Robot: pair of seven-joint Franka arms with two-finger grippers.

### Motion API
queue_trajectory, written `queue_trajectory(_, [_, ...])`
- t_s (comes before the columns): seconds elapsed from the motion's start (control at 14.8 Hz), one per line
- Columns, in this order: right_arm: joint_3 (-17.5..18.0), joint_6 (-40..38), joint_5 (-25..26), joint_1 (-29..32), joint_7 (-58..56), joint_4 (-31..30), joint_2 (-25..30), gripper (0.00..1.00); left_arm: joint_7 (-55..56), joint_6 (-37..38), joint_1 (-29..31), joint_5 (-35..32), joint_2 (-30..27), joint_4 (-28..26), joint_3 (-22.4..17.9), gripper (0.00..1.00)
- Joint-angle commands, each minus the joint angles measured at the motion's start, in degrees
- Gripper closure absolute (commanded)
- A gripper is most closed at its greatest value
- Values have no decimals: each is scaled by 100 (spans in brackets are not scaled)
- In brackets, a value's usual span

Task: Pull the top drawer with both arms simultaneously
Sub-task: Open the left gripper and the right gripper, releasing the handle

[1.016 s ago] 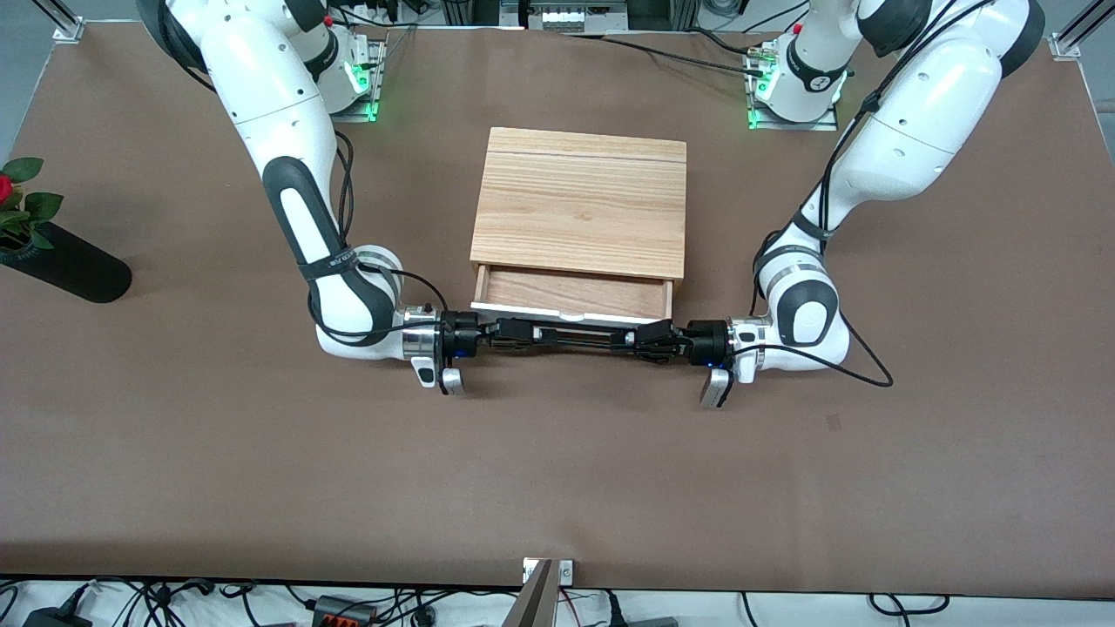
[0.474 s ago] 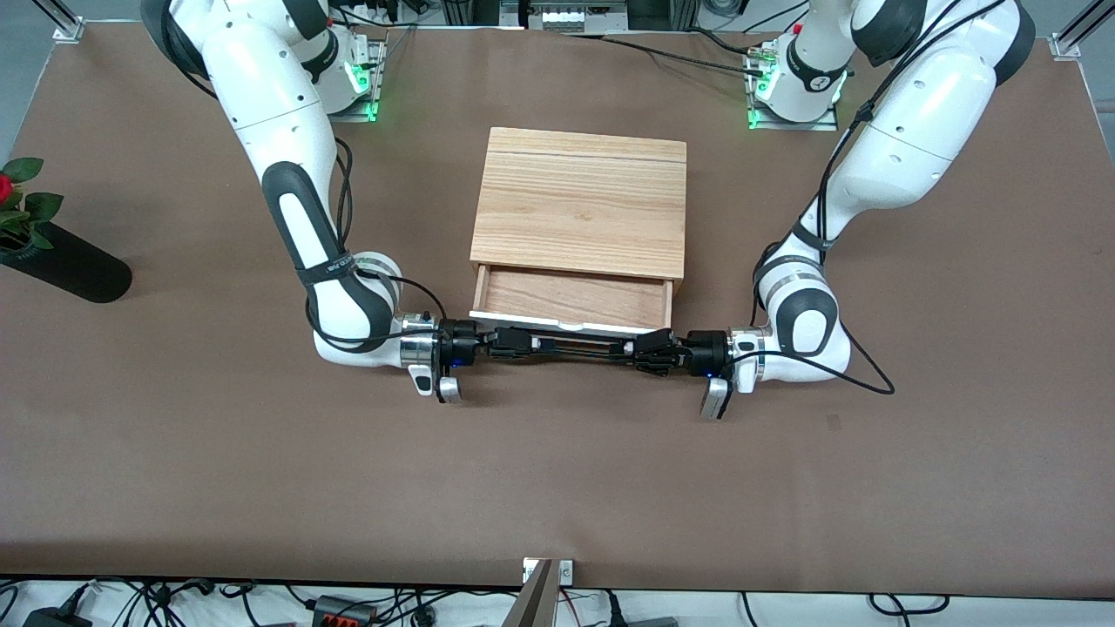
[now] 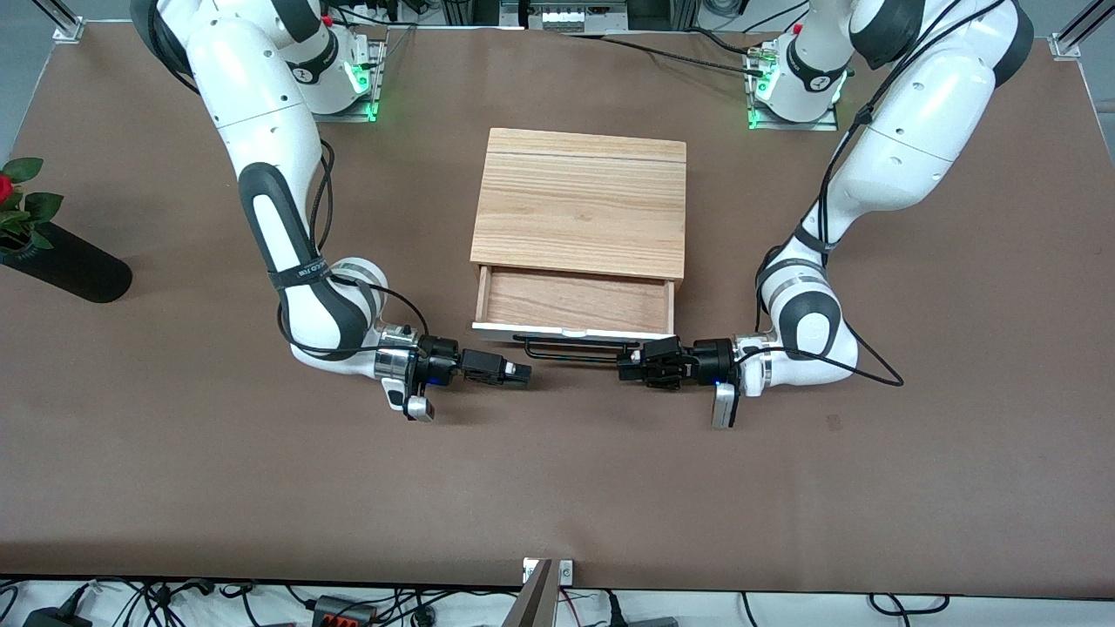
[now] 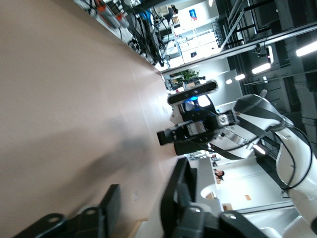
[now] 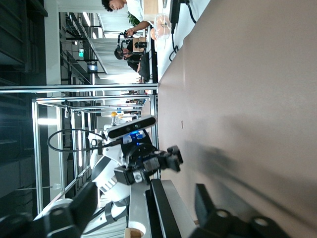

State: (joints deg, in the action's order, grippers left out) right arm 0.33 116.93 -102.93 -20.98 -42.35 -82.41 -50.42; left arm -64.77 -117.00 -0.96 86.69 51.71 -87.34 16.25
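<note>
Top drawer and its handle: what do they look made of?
Top drawer: brown wood inside, going by the visible grain, with a front panel that looks painted or laminated white. Handle: thin black wire, probably coated metal.

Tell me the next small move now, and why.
Probably draw the left gripper away from the wide black wire handle, toward the left arm's end. The shallow white-fronted top drawer already stands out of the light-wood cabinet, brown inside showing. The left jaws are open beside the handle's end, and the right gripper, jaws open, sits clear of it.
</note>
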Motion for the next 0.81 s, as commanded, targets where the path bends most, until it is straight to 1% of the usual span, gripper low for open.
queue_trajectory(0.0, [-155, 84, 753, -38, 882, -3, 313, 0, -45, -209, -62, -160, 234, 524, -209, 0])
queue_trajectory(0.2, [-348, 75, 2036, -11, 1850, 67, 647, 0, 25, -209, -10, -450, 182, 586, -236, 0])
queue_trajectory(0.34, [-577, 23, 3142, -38, 2474, 76, 910, 0, 218, -200, 87, -494, 85, 665, -245, 0])
queue_trajectory(0.41, [-595, 14, 3731, -29, 2816, 102, 1033, 0, 306, -200, 131, -643, 32, 674, -245, 0])
queue_trajectory(0.54, [-587, 5, 5075, -12, 3275, 190, 1315, 0, 604, -183, 236, -1168, -125, 683, -254, 0])
queue_trajectory(0.68, [-604, -222, 6393, -29, 3819, 191, 1596, 0, 1077, -148, 464, -1993, -292, 788, -219, 0])
queue_trajectory(0.74, [-613, -406, 7096, -12, 4152, 191, 1736, 0, 1498, -139, 491, -2433, -493, 797, -245, 0])
